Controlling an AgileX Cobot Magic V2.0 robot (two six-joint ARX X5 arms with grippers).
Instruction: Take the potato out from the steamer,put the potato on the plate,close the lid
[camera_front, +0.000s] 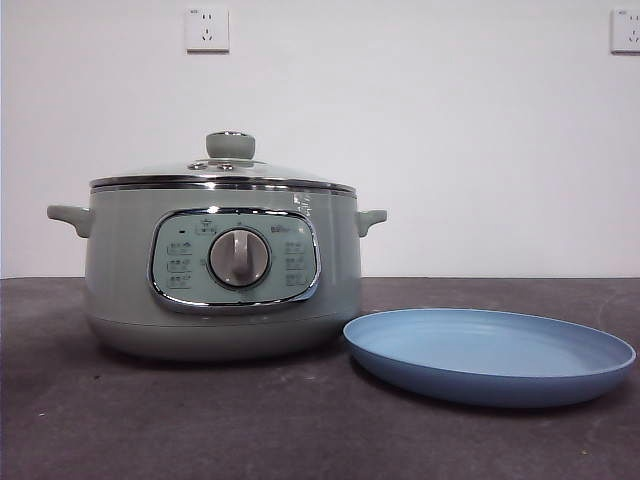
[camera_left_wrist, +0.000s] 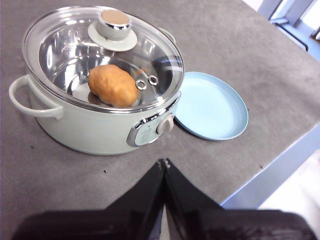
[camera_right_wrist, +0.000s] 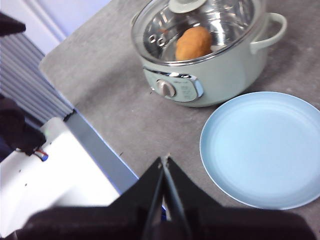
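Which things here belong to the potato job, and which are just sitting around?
For the job:
potato, inside the pot
pot
glass lid, on the pot
blue plate, empty beside the pot
left pincer and right pincer, both shut and held back

Just around:
wall sockets
grey table

We count one steamer (camera_front: 222, 280), one lid (camera_front: 225, 170), one potato (camera_left_wrist: 113, 85), one plate (camera_front: 490, 355), two wall sockets (camera_front: 207, 29) and two grippers (camera_left_wrist: 164, 162).
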